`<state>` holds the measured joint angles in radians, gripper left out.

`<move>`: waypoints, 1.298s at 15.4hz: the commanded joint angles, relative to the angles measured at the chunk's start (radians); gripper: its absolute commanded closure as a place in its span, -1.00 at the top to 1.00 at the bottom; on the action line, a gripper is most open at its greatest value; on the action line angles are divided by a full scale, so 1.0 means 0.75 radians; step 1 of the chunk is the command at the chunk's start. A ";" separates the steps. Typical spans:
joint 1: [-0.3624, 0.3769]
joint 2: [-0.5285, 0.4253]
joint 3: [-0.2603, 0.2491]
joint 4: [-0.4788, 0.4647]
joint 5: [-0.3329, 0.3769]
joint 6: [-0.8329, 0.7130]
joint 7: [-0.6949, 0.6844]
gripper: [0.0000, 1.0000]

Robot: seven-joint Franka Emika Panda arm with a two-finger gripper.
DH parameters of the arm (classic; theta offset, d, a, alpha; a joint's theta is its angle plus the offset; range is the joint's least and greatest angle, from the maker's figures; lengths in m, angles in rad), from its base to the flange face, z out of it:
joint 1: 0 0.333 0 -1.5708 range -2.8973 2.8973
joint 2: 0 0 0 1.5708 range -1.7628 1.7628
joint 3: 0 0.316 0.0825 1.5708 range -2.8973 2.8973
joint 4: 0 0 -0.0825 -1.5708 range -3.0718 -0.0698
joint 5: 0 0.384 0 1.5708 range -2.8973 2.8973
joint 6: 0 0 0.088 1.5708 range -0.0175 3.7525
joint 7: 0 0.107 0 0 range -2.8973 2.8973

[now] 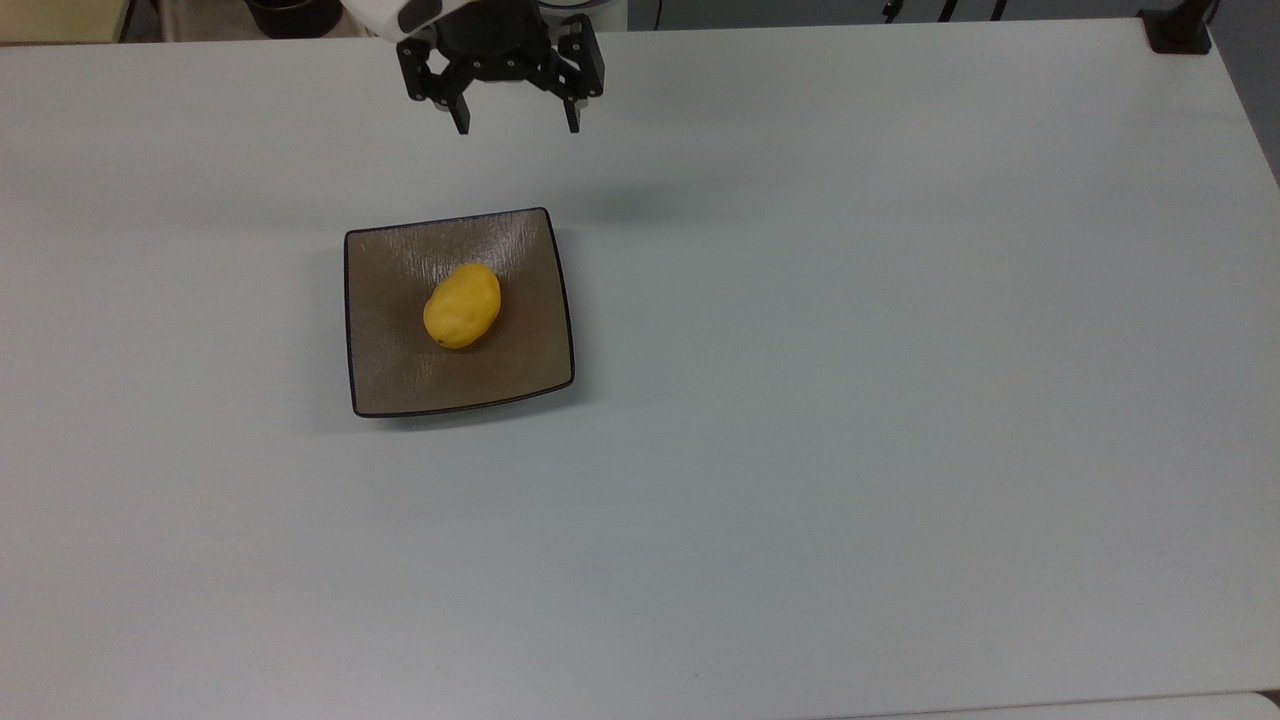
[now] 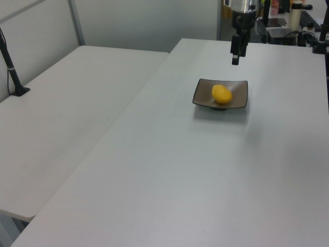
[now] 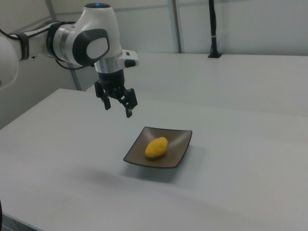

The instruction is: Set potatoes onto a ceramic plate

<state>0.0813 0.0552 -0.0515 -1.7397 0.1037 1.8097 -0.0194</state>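
With its fingers spread wide and empty, the gripper (image 1: 516, 128) hangs above the table beyond the ceramic plate (image 1: 520, 375). The potato (image 1: 461, 306) lies near the plate's middle, apparently delivered.

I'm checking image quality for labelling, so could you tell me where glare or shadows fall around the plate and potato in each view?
Top view: pale glare streaks on the far part of the plate beyond the potato, a faint shadow on the table under the gripper. Left view: a soft shadow along the plate's near edge. Right view: a diffuse shadow on the table in front of the plate.
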 commanded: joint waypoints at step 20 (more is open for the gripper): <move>-0.020 -0.145 0.165 -0.037 -0.130 -0.122 0.067 1.00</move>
<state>0.0793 -0.0162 0.0594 -1.7429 0.0271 1.7533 0.0227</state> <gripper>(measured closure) 0.000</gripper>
